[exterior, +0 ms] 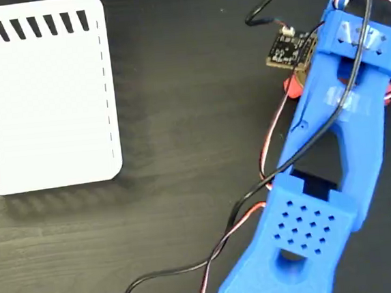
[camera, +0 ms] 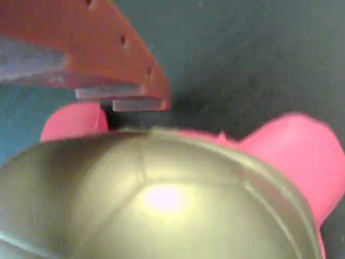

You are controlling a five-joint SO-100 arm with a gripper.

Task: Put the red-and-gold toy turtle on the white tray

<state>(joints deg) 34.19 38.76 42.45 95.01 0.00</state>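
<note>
A: Where's your turtle?

B: The red-and-gold toy turtle (camera: 161,199) sits under your hand (camera: 135,116) at the desk's (exterior: 176,86) right; grip I cannot tell. The white tray (exterior: 40,98), far left, is bare. Lift and carry remain.

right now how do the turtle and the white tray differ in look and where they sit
The turtle has a domed, shiny gold shell with coral-red parts; the white tray is flat, with black diagonal stripes along two edges. In the fixed view the tray lies fully exposed at upper left, while the turtle is almost hidden under the blue arm at upper right, well apart from the tray. Both rest on the dark table.
</note>
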